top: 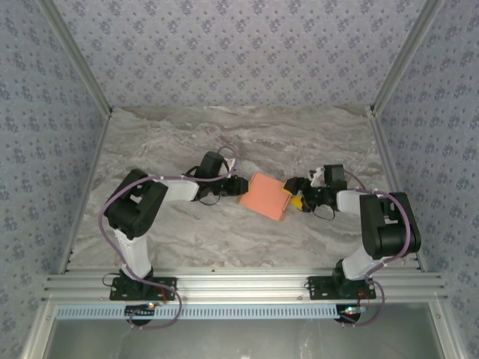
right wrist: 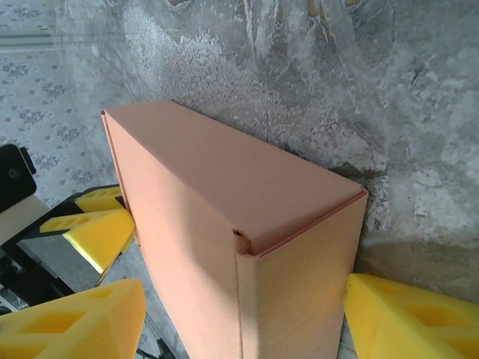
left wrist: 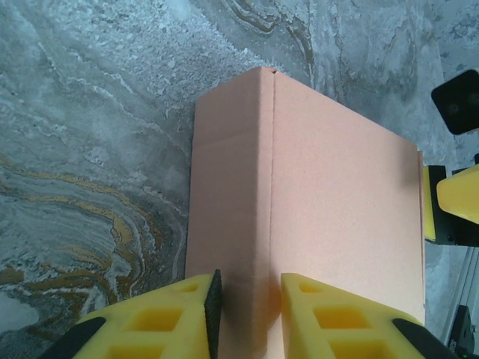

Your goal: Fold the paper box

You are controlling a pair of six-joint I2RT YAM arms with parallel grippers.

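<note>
Supporting surface: a grey marbled tabletop carries everything.
Box: the salmon-orange thin-card paper box sits mid-table between both arms, its sides already up.
Right gripper: yellow jaws spread wide, straddling one box end, not clamped.
Left gripper: pressed against the box's raised crease.
Doing it well: I'd say hold that crease steady, close squarely along the seam, and avoid crushing the card.

On the table, the paper box sits between the left gripper and the right gripper.
</note>
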